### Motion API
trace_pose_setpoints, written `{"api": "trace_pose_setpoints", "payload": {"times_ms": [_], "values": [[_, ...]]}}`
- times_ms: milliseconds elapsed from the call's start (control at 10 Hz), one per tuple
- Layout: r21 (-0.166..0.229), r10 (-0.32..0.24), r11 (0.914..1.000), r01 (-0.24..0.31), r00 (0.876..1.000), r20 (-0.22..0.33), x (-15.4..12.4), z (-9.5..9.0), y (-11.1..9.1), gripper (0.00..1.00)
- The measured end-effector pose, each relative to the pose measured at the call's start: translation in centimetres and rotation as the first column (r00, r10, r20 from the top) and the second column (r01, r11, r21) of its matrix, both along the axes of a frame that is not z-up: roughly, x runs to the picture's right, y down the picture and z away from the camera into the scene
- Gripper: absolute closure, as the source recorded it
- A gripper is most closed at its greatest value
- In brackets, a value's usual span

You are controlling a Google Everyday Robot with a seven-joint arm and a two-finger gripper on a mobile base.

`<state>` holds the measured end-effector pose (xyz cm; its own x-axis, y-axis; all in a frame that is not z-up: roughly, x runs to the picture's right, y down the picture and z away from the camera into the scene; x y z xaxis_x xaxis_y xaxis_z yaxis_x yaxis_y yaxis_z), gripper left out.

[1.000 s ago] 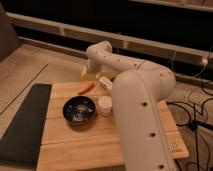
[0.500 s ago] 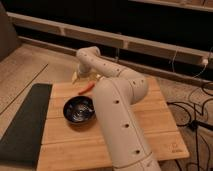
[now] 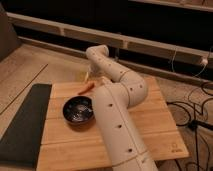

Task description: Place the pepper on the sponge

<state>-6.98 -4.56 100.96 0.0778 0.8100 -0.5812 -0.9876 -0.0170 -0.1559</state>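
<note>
A long dark mat (image 3: 20, 125), flat and dull, lies along the left edge of the pale planked wooden table (image 3: 155, 125). A round black bowl (image 3: 77, 110) with a glossy inside sits left of the table's middle. Just beyond it the slim orange-red pepper (image 3: 86, 88) lies on the wood. The gripper (image 3: 88, 76) hangs just above the pepper at the far edge, fingers spread, largely masked by the smooth white tubular arm (image 3: 120, 130), which covers the table behind it. Black cables (image 3: 192, 107) trail at right. A small mark at the near right corner is unreadable.
</note>
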Motion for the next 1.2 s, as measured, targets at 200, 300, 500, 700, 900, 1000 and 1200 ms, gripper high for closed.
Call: {"api": "trace_pose_setpoints", "payload": {"times_ms": [200,300,500,700,900,1000,1200], "values": [[-0.015,0.005,0.9999,-0.005,1.0,-0.005,-1.0,0.5,0.4,0.35],[-0.027,0.006,0.9996,-0.006,1.0,-0.003,-1.5,0.8,0.7,0.35],[-0.047,0.008,0.9989,-0.008,1.0,0.0,-2.1,1.1,1.3,0.35],[-0.072,0.005,0.9974,-0.004,1.0,0.012,-2.5,1.3,1.9,0.35],[-0.091,-0.009,0.9957,0.011,1.0,0.024,-2.8,1.4,2.5,0.35],[-0.105,-0.032,0.9938,0.035,0.999,0.033,-2.9,1.4,3.0,0.39],[-0.122,-0.072,0.9894,0.078,0.996,0.055,-3.4,1.2,3.6,0.58]]}}
